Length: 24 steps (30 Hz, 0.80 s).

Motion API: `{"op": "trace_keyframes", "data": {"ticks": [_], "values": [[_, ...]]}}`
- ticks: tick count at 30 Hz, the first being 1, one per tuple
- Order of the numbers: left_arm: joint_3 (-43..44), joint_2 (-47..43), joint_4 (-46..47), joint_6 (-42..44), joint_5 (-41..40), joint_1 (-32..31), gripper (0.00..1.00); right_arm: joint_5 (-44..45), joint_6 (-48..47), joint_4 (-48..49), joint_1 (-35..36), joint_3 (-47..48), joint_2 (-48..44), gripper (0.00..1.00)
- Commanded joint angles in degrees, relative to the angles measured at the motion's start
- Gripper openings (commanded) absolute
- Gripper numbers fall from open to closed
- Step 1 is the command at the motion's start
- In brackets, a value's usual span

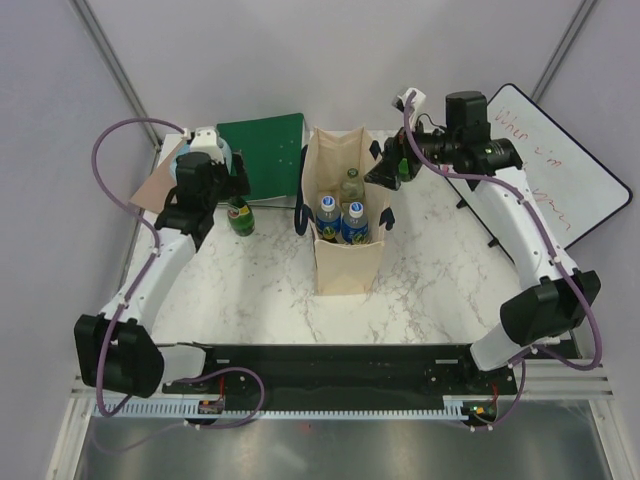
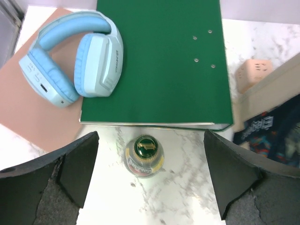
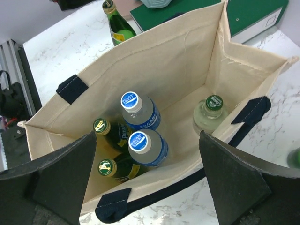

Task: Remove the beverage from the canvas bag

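The left pincer [image 2: 150, 171] hangs spread wide, grasping nothing, straight over a green bottle [image 2: 144, 154]. That bottle stands upright on the desk [image 2: 187, 197] at lower centre of this view, just below the green binder [image 2: 154, 61]. It looks delivered, set well clear of the bag so it stays out of the way. The right pincer [image 3: 147, 176] is likewise spread and empty, poised above the bag [image 3: 154, 61], which stands mid-frame in the overhead view. Five bottles stand inside; the two blue-capped bottles [image 3: 139, 140] sit central and are probably the easiest next reach.
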Motion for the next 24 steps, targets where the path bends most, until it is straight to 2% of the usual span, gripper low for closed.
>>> {"op": "trace_keyframes", "data": {"ticks": [1, 3, 6, 11, 15, 21, 24], "values": [[8.1, -4.5, -14.5, -10.8, 4.6, 1.8, 1.00, 2.8, -10.2, -10.3, 1.4, 7.0, 2.6, 0.98], [10.1, -5.8, -17.9, -13.6, 12.6, 3.1, 1.00, 3.8, -12.3, -11.8, 2.8, 8.3, 3.5, 0.98], [11.4, -8.1, -21.8, -19.8, 20.4, 4.7, 1.00, 7.1, -16.1, -15.9, 5.4, 11.2, 4.8, 0.98], [10.7, -10.9, -22.3, -25.1, 27.7, 4.9, 1.00, 15.1, -20.1, -19.6, 10.4, 12.4, 6.2, 0.96], [13.3, -9.4, -23.6, -34.8, 38.5, 5.7, 0.98, 20.3, -19.9, -22.9, 12.7, 15.6, 8.9, 0.91], [14.3, -5.2, -22.2, -48.7, 50.1, 5.8, 0.95, 22.8, -16.6, -24.6, 14.7, 15.8, 10.8, 0.88], [13.1, -4.8, -20.9, -49.6, 51.5, 5.8, 0.94, 25.1, -15.3, -24.8, 15.4, 15.5, 11.4, 0.87]]}}
